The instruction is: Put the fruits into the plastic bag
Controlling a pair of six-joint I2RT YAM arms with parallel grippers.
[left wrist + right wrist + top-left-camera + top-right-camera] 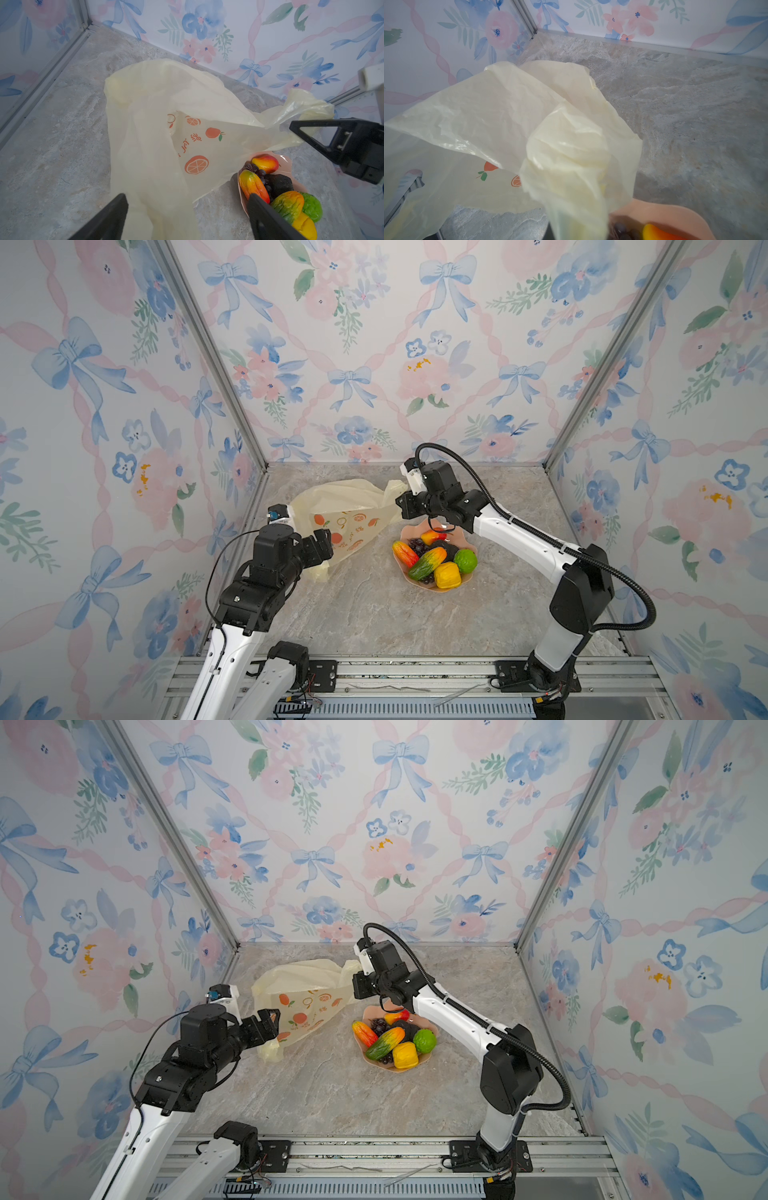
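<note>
**Clerk:** First entry, far left?

**Me:** My left gripper (323,546). The jaws stand wide apart and clamp nothing. It hovers at the near left edge of the plastic bag (345,506). In my left wrist view the pale plastic runs unpinched between my two fingers (268,220).

**Clerk:** Second entry?

**Me:** The plastic bag itself, one item: thin, translucent, pale yellow, printed with oranges and slices. It lies on the marble tabletop (365,614) at the back left. Its right handle is raised off the surface.

**Clerk:** Third?

**Me:** My right gripper (402,506), closed on that raised handle. In my right wrist view the bunched plastic hangs from it.

**Clerk:** And the last one, on the right?

**Me:** One pink dish (675,216), on the tabletop just right of the bag and beneath my right forearm. The fruits (434,560) are piled in it:
- left mango (405,552)
- grape bunch (417,546)
- green-orange oblong piece (426,563)
- back mango (432,536)
- dark lumpy piece (444,549)
- lemon (446,574) at the front
- lime (465,561), rightmost
</note>
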